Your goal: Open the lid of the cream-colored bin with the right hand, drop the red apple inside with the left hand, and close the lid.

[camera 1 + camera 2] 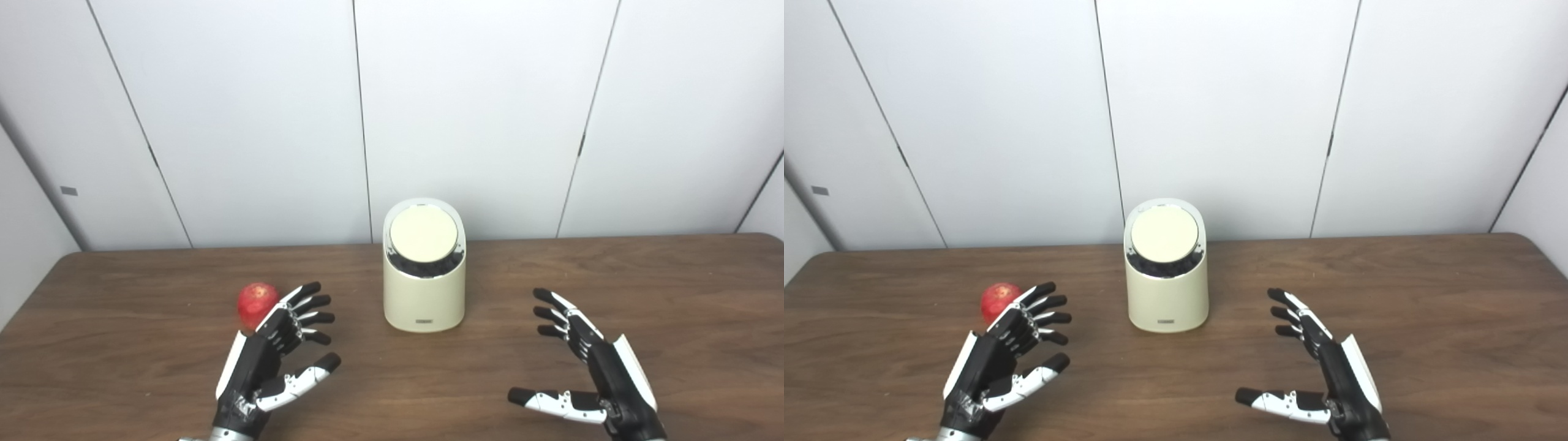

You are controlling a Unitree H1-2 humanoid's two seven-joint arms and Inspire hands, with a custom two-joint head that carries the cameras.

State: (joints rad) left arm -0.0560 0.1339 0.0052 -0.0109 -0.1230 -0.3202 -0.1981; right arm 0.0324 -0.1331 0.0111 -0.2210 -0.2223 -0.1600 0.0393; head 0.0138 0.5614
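A cream-colored bin point(423, 294) stands upright at the middle of the brown table, its round lid point(423, 233) shut and tilted toward me. A red apple point(256, 302) lies on the table left of the bin. My left hand point(275, 355) is open and empty, just in front and right of the apple, fingers partly overlapping it in view. My right hand point(588, 367) is open and empty, on the table's right side, well apart from the bin. In the right eye view the apple point(998, 300) and bin point(1167, 294) show the same.
The wooden table point(674, 294) stretches wide, its far edge against a white panelled wall point(490, 110). Nothing else stands on it besides bin and apple.
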